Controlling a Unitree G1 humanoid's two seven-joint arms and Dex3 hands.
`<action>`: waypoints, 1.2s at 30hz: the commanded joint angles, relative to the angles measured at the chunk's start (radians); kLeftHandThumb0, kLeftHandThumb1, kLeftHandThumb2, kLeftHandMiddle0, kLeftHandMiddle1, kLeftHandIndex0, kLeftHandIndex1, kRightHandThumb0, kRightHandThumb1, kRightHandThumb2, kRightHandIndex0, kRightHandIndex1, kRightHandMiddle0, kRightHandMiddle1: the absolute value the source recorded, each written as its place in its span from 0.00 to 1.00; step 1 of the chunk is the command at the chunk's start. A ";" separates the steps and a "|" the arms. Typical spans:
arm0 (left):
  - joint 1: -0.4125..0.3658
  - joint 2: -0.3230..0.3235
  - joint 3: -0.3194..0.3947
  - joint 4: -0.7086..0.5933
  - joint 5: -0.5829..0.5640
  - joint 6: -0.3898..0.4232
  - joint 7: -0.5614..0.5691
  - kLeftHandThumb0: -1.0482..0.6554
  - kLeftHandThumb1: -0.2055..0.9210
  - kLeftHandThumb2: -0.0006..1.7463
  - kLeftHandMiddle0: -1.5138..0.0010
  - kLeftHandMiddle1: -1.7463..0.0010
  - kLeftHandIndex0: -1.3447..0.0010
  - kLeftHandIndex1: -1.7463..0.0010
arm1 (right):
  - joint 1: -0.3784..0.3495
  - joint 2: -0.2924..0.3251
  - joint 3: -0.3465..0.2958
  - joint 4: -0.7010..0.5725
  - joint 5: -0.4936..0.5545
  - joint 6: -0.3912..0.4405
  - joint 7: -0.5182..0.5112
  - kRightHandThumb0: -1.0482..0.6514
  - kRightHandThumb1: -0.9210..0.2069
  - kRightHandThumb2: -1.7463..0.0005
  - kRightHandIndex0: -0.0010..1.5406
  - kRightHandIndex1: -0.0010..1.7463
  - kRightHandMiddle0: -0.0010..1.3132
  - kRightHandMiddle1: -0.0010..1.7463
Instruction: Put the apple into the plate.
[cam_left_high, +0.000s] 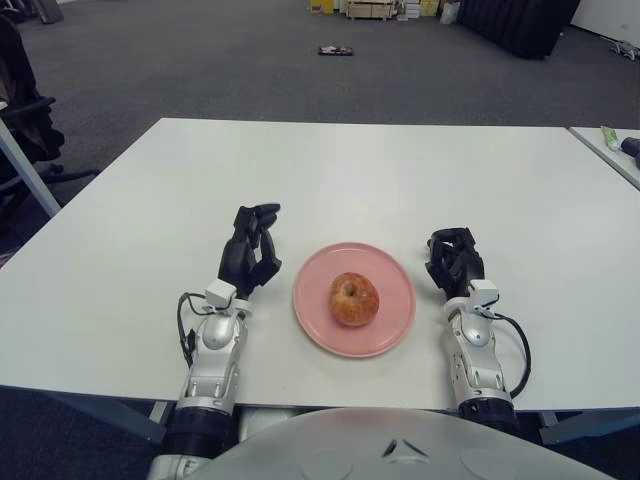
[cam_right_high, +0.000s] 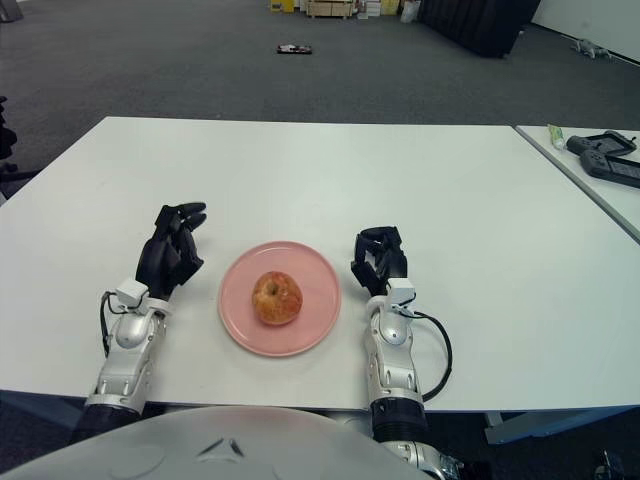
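Nearest the robot, the left hand (cam_left_high: 248, 255) sat on the left of the plate (cam_left_high: 395, 318) and the right hand (cam_left_high: 455, 262) sat on the right of it. Both stood just beside the plate but did not touch it. The left hand's fingers were loosely bent and held nothing. The right hand's fingers were curled in tighter, and they held nothing too.

Between the hands, the apple (cam_left_high: 354, 299) sat in the plate, near its middle, stem dip facing up. So the job looked done. The best thing now would be to keep both hands away from the plate and move them slowly, since a bump on the rim could set the apple rolling.

The apple was round and a bit lumpy, red with yellow patches, and its skin looked smooth. The plate was round, pink, flat and shallow, with a low rim, so it would not stop a rolling apple very well. The hands were black and looked hard, on shiny silver wrists with thin black wires.

Farther out, the desk (cam_left_high: 350, 170) was white, flat and smooth. Past it lay a grey carpet floor (cam_left_high: 200, 60).
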 joint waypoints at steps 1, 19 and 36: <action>-0.003 0.000 0.036 0.083 0.021 -0.054 0.033 0.33 0.87 0.54 0.58 0.09 0.68 0.00 | -0.003 0.000 -0.001 -0.002 -0.003 0.020 -0.008 0.41 0.09 0.61 0.35 0.72 0.19 1.00; 0.030 -0.020 0.034 0.086 0.133 0.024 0.121 0.37 0.67 0.59 0.50 0.00 0.68 0.00 | -0.009 0.005 -0.001 0.002 0.009 0.016 -0.004 0.40 0.12 0.59 0.35 0.72 0.20 1.00; 0.019 -0.011 0.036 0.133 0.179 0.049 0.161 0.37 0.68 0.59 0.51 0.00 0.68 0.00 | -0.009 -0.002 0.003 0.004 0.000 0.017 -0.001 0.41 0.08 0.62 0.34 0.72 0.19 1.00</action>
